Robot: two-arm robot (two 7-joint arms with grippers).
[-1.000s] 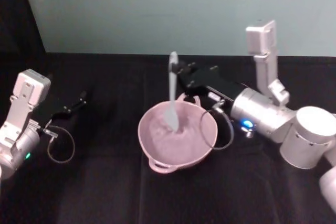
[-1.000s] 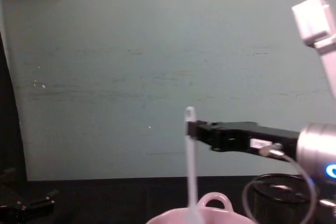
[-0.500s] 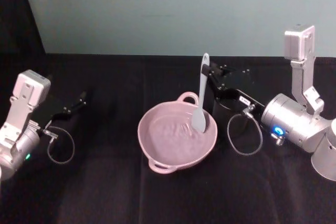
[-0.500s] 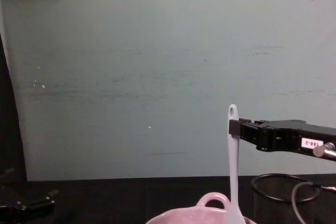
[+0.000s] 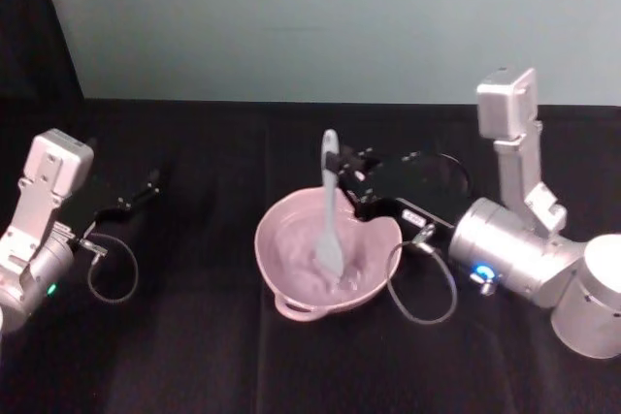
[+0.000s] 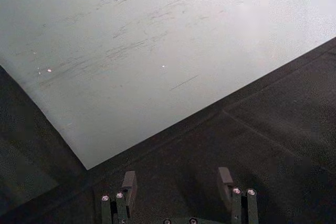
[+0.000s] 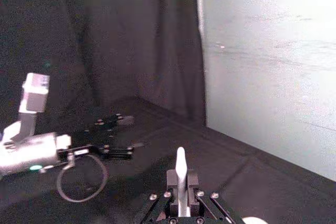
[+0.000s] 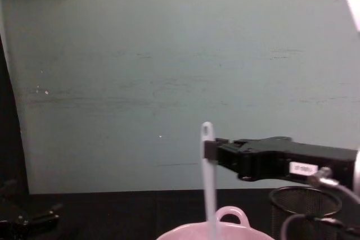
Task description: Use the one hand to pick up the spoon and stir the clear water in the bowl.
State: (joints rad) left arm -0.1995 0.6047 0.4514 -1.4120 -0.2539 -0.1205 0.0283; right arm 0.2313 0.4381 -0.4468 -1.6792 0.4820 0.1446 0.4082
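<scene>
Right gripper (image 5: 343,167), flat and black with a small white label, pinches the spoon (image 5: 328,210) near the top of its handle, jaws pressed against the slim white plastic. The spoon stands nearly upright with its flat paddle head down inside the bowl (image 5: 283,239). In the chest view, the little hole in its handle tip sits above the gripper. The bowl is round, pale pink and smooth, with a small loop handle on its rim, and it sits on the black cloth table (image 5: 194,356). From the gripper a silver cylindrical wrist and a white arm segment run back to the right, low over the table, with a black cable looped beneath. Just behind the gripper stands a black wire-mesh cup (image 8: 298,206). Left gripper (image 5: 141,191) rests well apart at the table's left side, its fingers spread with nothing between them.
</scene>
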